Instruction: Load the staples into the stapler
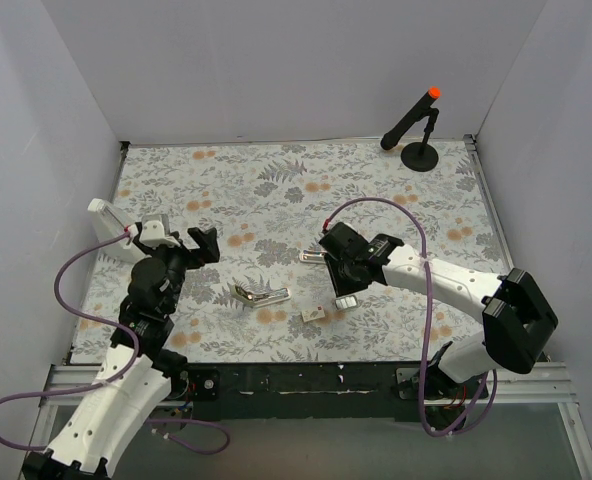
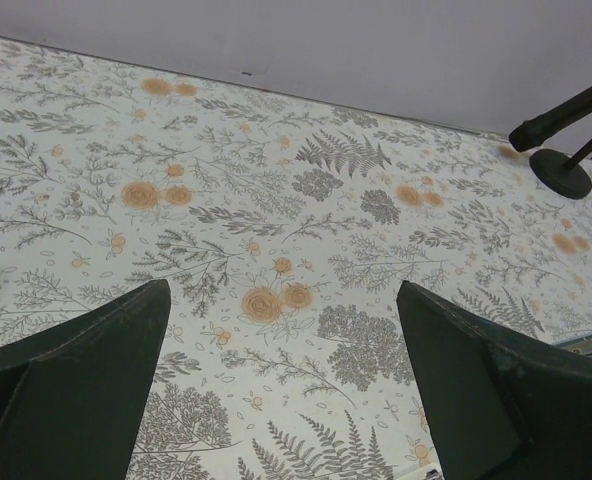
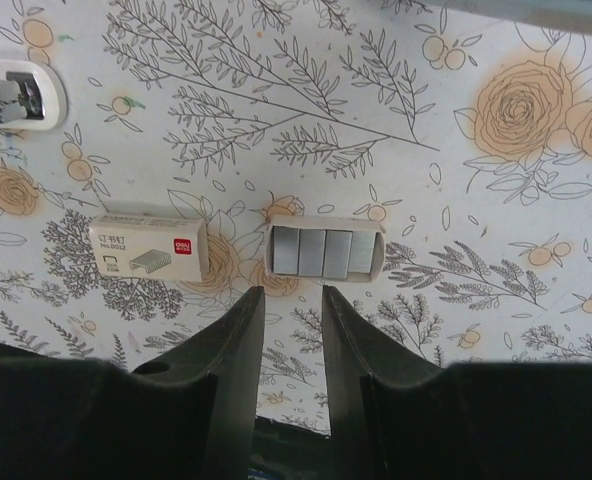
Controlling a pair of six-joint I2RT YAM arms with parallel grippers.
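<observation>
The stapler [image 1: 261, 293] lies opened on the floral cloth between the two arms; one white-rimmed end of it [image 3: 6, 95] shows at the top left of the right wrist view. The staples [image 3: 324, 250] are silvery rows in a small tray [image 1: 346, 300], with their beige box [image 3: 151, 245] lying just left of it [image 1: 314, 313]. My right gripper [image 3: 291, 292] hovers above the cloth right beside the tray, its jaws a narrow gap apart with nothing between them [image 1: 344, 285]. My left gripper [image 2: 283, 288] stands wide open over bare cloth, left of the stapler [image 1: 188, 238].
A black stand with an orange-tipped rod [image 1: 416, 125] sits at the far right corner and shows in the left wrist view [image 2: 566, 140]. White walls enclose three sides. The dark near table edge [image 3: 286, 440] lies well to the near side of the right fingers.
</observation>
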